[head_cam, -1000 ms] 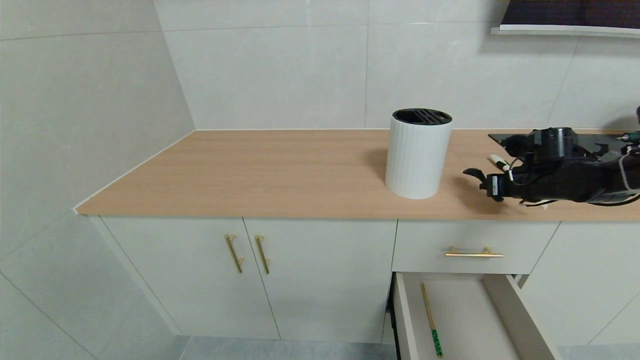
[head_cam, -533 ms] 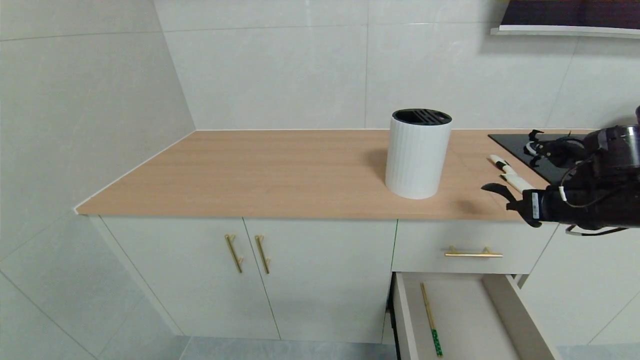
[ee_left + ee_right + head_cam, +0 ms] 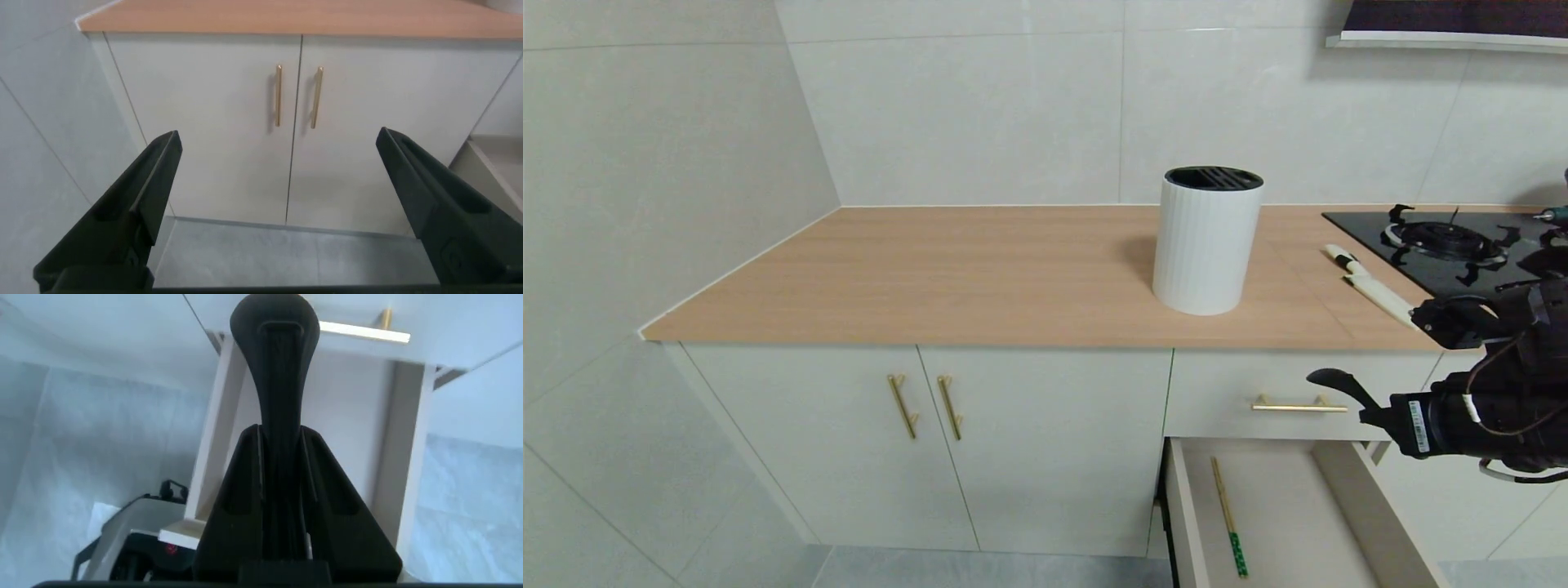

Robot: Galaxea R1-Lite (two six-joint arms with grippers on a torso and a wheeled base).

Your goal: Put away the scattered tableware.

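Head view: right tool (image 3: 1327,378), shut on a black spoon, over the open drawer (image 3: 1282,514) holding one chopstick (image 3: 1227,506); knife (image 3: 1368,282) on the table (image 3: 980,269). Left wrist view: left tool (image 3: 278,140) spread wide. Right wrist view: right tool closed; the next step is probably to lower the spoon into the drawer and release it.

The open drawer (image 3: 1274,506), lower right, is cut off by the bottom edge. The tip of the white knife (image 3: 1380,299) on the tabletop (image 3: 980,269) is hidden behind the right arm (image 3: 1462,320).
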